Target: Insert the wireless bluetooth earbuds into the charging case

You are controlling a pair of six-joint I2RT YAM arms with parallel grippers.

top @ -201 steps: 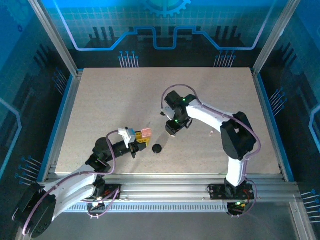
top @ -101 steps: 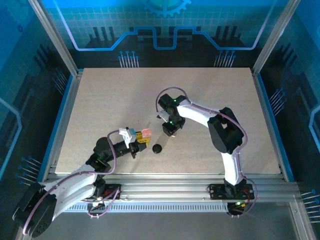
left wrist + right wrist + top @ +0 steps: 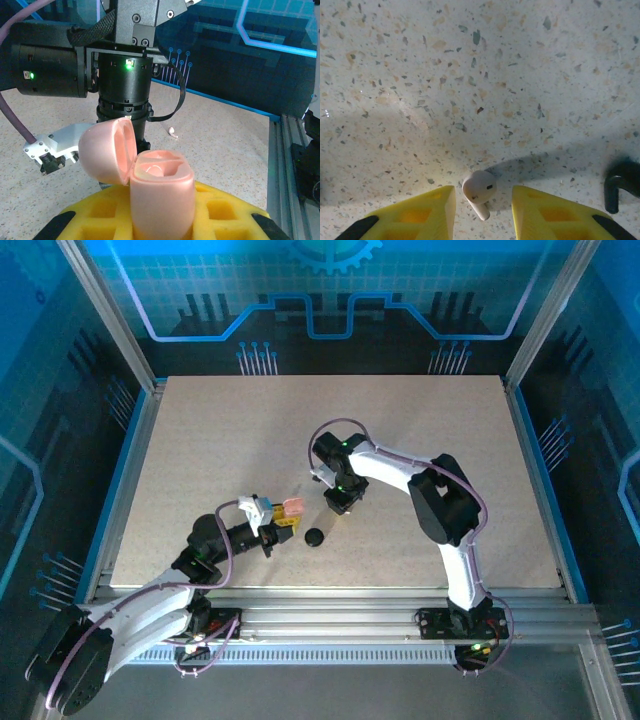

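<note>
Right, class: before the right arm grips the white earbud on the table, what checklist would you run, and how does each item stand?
1. Charging case lid open: ok, swung back on its hinge.
2. Left gripper holding the case: ok, jaws shut on its body, case upright.
3. Earbud between the right gripper jaws: ok, it lies on the table, roughly centred.
4. Right jaws closed on the earbud: not ok, a gap shows on each side.
5. Free pocket in the case: ok, one pocket looks empty; cannot tell about the other.
6. Black disc out of the way: ok, apart from both grippers.
</note>
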